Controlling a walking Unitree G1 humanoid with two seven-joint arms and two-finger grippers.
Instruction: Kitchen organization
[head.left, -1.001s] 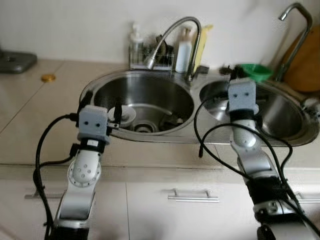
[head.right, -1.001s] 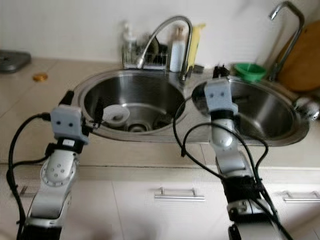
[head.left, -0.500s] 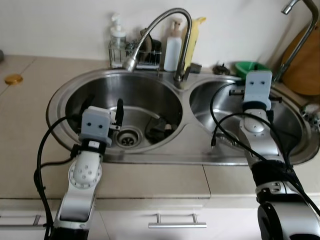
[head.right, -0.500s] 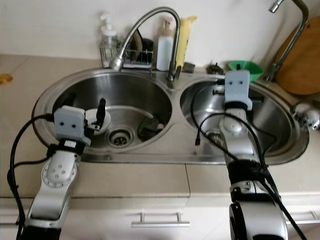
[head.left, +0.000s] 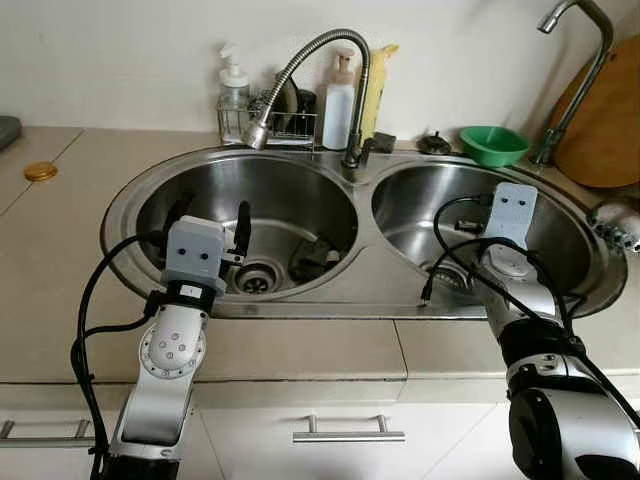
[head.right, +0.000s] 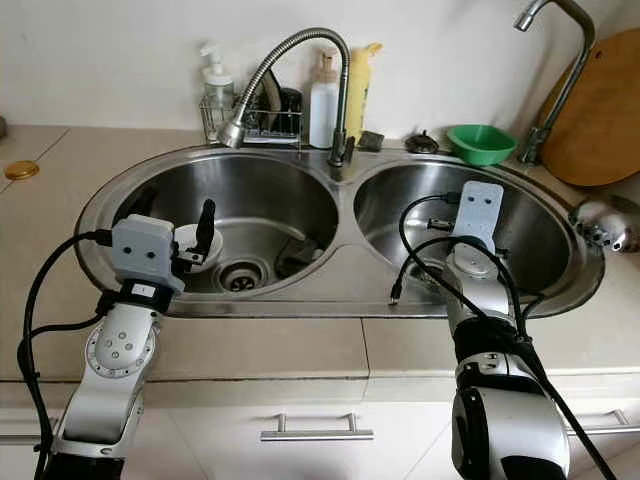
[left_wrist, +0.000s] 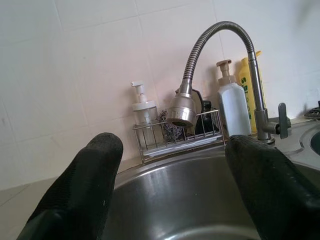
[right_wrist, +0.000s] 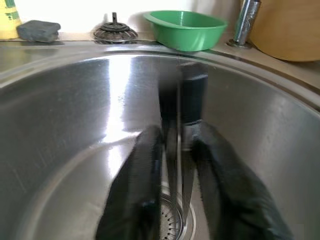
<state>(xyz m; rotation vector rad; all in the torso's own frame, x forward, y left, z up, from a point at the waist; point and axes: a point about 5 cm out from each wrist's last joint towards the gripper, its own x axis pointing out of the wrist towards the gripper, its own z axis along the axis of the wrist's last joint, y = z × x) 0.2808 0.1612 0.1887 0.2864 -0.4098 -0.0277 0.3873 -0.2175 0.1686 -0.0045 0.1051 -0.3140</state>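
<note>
Since half a second back, my right claw (right_wrist: 182, 200) has dropped lower into the right basin (head.left: 560, 240), pinched on a thin dark utensil (right_wrist: 182, 105) held upright over the drain, probably to set it down. Left claw (left_wrist: 170, 190) hangs spread wide and empty above the left basin (head.left: 300, 195), where a white dish (head.right: 190, 243) and dark clutter (head.left: 315, 258) wait.

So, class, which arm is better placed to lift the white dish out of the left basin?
Left. The left gripper hangs open right by the white dish in the left basin; the right gripper is in the other basin, shut on a thin utensil.
</note>
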